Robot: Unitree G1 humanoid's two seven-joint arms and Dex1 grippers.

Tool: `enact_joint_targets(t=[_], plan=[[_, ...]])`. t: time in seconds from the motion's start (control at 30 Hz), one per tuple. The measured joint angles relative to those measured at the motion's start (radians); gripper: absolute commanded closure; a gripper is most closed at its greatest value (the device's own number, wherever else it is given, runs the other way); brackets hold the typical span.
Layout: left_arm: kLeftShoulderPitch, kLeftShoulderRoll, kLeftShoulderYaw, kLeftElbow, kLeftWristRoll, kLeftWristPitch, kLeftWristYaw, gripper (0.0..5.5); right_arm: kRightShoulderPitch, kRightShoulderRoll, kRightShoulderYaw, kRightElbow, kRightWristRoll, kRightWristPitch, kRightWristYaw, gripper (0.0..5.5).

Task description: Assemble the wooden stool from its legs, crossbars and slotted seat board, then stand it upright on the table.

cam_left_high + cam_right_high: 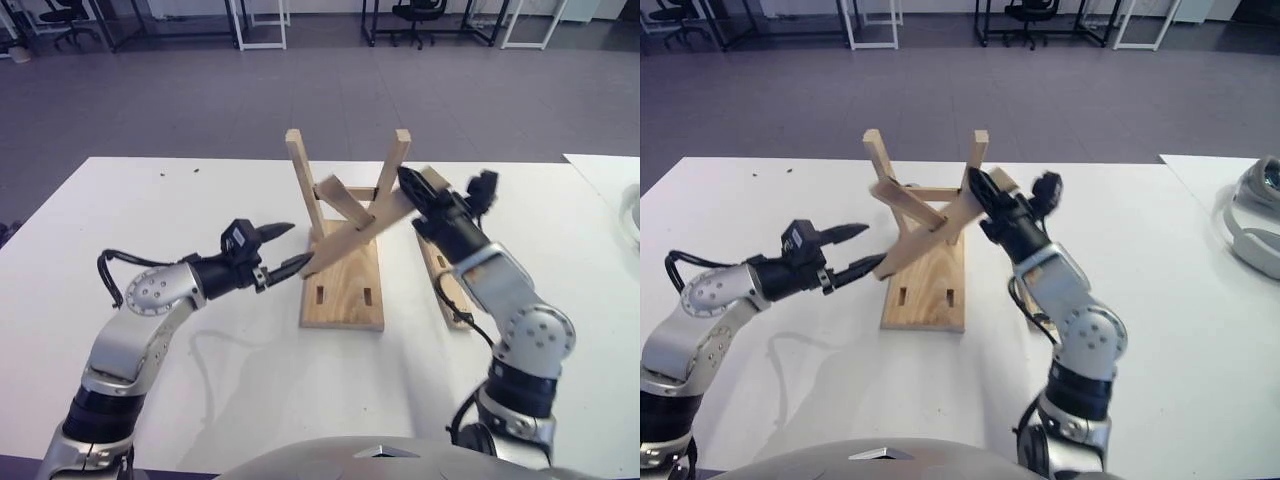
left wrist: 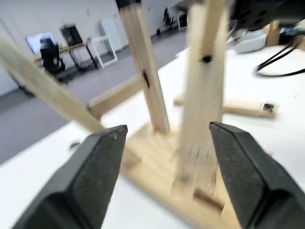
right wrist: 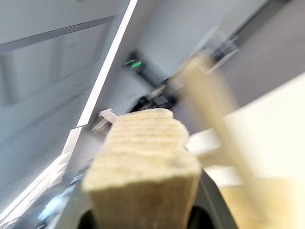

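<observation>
Slotted seat board (image 1: 340, 300) lying flat at the centre of the white tabletop (image 1: 200, 200), long axis running 12 to 6 o'clock. At its 12 o'clock end stand two legs, the left upright leg (image 1: 303, 185) and the right upright leg (image 1: 396, 160), leaning slightly apart and joined about halfway up by a crossbar (image 1: 357, 193).

A tilted leg (image 1: 350, 242) hangs above the board, sloping from about 8 o'clock up toward 2 o'clock. A short bar (image 1: 338, 198) meets it near its middle; whether the two are joined cannot be told.

The right gripper (image 1: 408, 185), at 2 o'clock of the board, has its jaws pinching the upper end of the tilted leg; the right wrist view shows the end grain clamped between them. The left gripper (image 1: 298, 244), at 9 o'clock, has its jaws spread, the nearer fingertip just at the leg's lower end.

A loose wooden piece (image 1: 452, 312) lies flat at 3 o'clock, partly under the right arm. Farther out at 3 o'clock rests a white headset-like object (image 1: 1255, 220).
</observation>
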Motion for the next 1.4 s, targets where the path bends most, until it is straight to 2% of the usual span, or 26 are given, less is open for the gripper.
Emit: enact_joint_targets(t=[0.1, 0.23, 0.57, 0.83, 0.93, 1.03, 1.13, 1.27, 1.3, 1.4], plan=[[0.101, -0.003, 0.001, 0.113, 0.115, -0.023, 0.083, 1.23, 0.169, -0.034, -0.059, -0.085, -0.027, -0.038, -0.032, 4.48], [0.125, -0.025, -0.067, 0.236, 0.236, -0.046, 0.127, 0.74, 0.223, -0.058, -0.074, -0.098, -0.057, -0.085, -0.038, 4.48], [0.049, -0.168, -0.151, 0.303, 0.270, -0.005, 0.159, 0.74, 0.237, -0.179, -0.057, -0.104, -0.019, -0.099, -0.050, 4.47], [0.061, -0.269, -0.190, 0.129, 0.104, 0.162, 0.116, 0.74, 0.091, -0.372, 0.137, -0.191, -0.370, -0.086, -0.047, 4.45], [0.056, -0.277, -0.155, 0.094, 0.068, 0.186, 0.119, 0.74, 0.134, -0.385, 0.224, -0.155, -0.466, -0.123, 0.042, 4.45], [0.051, -0.257, -0.112, 0.079, 0.046, 0.198, 0.116, 0.74, 0.130, -0.394, 0.260, -0.094, -0.525, -0.194, 0.124, 4.45], [0.039, -0.247, -0.106, 0.079, 0.046, 0.199, 0.114, 0.74, 0.098, -0.374, 0.266, -0.032, -0.529, -0.226, 0.154, 4.45], [0.038, -0.237, -0.106, 0.079, 0.046, 0.198, 0.112, 0.74, 0.073, -0.331, 0.216, 0.003, -0.488, -0.219, 0.176, 4.45], [0.039, -0.236, -0.106, 0.081, 0.046, 0.197, 0.112, 0.74, 0.067, -0.323, 0.200, 0.004, -0.476, -0.214, 0.177, 4.07], [0.039, -0.229, -0.101, 0.089, 0.046, 0.194, 0.111, 0.74, 0.049, -0.280, 0.160, 0.011, -0.401, -0.185, 0.180, 3.41]])
